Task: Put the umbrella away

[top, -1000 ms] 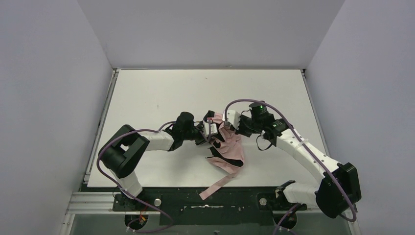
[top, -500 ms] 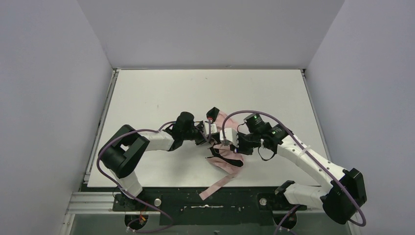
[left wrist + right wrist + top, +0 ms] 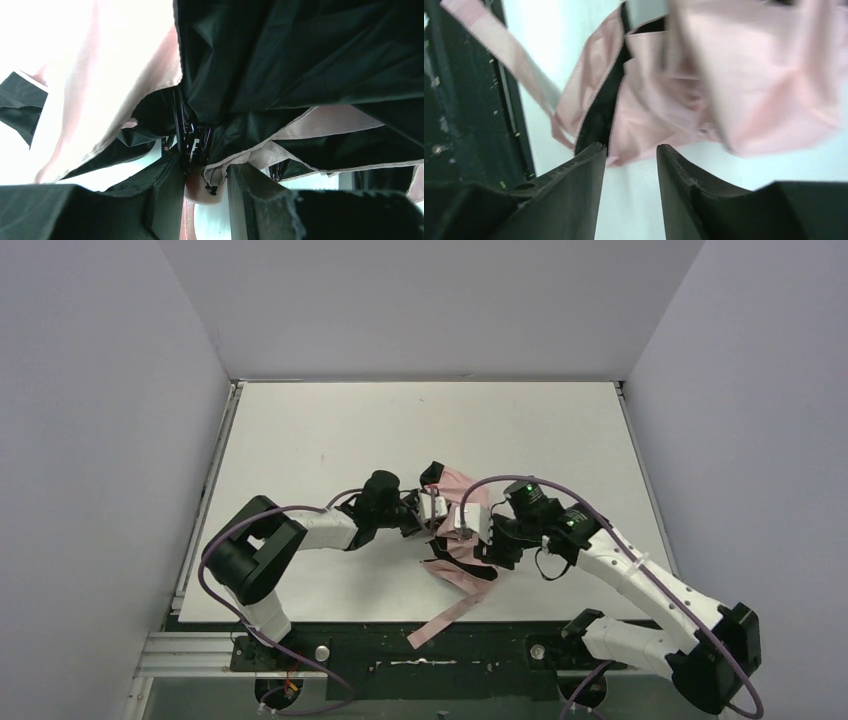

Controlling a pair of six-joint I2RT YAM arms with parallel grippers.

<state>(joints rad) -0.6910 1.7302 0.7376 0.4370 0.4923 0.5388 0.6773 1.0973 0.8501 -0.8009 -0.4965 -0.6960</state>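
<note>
Right gripper [image 3: 628,152] shifted toward 6 o'clock, over umbrella [image 3: 458,578] at table [image 3: 330,420] centre; jaws parted, holding nothing. Left gripper [image 3: 202,175] clamped on umbrella, 9 o'clock side. Pink strap [image 3: 440,622] overhangs near edge, 6 o'clock.

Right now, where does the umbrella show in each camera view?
Top external: the umbrella lies crumpled at mid-table, toward the near edge.
Left wrist: its black lining fills the upper frame, with pink folds at left.
Right wrist: its pink canopy spans the top, and the strap trails to the upper left.
Shared landmark: the white table behind it.
</note>
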